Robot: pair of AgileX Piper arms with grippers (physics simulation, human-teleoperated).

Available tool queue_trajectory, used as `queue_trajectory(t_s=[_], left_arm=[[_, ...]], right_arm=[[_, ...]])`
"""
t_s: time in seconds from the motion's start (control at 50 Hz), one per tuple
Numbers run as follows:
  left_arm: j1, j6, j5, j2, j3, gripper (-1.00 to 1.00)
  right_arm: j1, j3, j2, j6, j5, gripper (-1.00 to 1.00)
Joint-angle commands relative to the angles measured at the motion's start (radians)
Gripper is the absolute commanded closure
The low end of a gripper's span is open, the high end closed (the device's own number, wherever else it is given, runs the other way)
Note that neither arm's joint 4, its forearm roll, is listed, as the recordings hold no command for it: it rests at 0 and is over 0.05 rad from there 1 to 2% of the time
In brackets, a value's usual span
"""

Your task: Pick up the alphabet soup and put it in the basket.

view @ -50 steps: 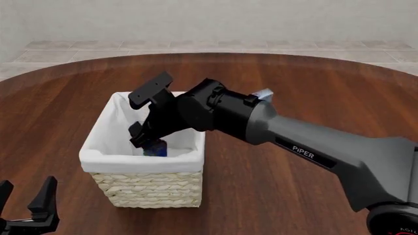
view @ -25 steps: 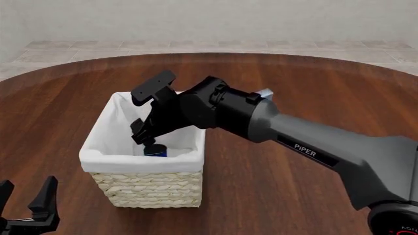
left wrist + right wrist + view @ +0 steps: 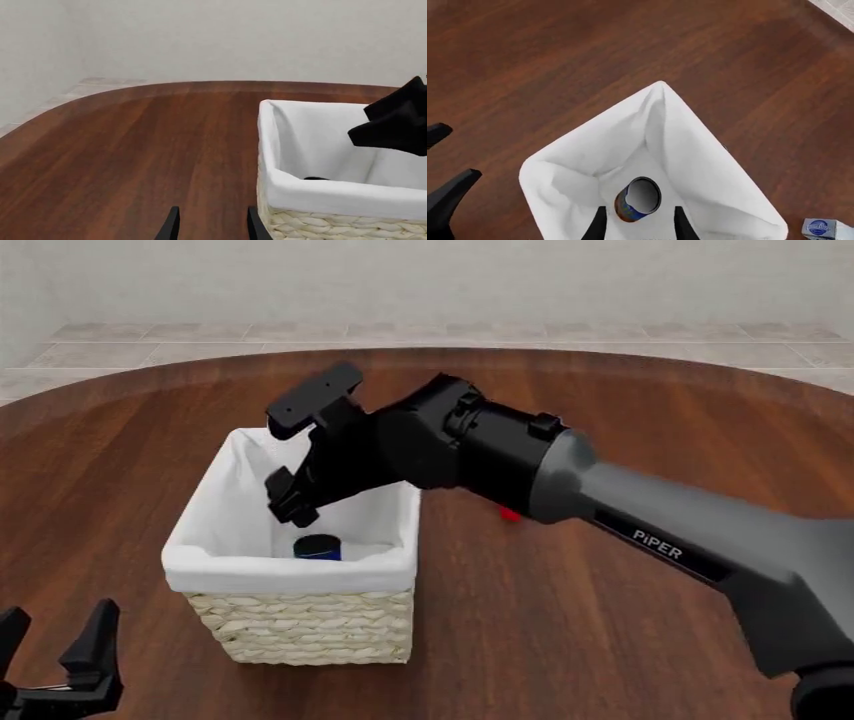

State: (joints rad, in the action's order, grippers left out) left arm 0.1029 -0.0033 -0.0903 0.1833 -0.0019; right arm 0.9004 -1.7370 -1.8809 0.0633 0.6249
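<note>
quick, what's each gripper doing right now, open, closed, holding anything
Left gripper: open, empty, low at the table's near edge.
Right gripper: open, empty, above the basket; the can lies inside, released.

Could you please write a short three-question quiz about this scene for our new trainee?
1. True or false: the right gripper is shut on the alphabet soup.
2. Where is the alphabet soup? A) on the table B) inside the basket C) in the left gripper
3. Fill in: the basket's lining is ____ cloth.

Key:
1. False: the can lies free below the open gripper.
2. B
3. white
</note>
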Motion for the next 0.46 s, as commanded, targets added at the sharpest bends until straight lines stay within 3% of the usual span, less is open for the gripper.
queue_trajectory(t_s=[0.02, 0.46], left_arm=[[-0.003, 0.001, -0.005, 0.009, 0.000, -1.00], [-0.011, 0.002, -0.011, 0.020, 0.000, -1.00]], right_arm=[[-0.002, -0.008, 0.040, 0.016, 0.024, -1.00], [-0.011, 0.014, 0.135, 0.027, 0.047, -1.00]])
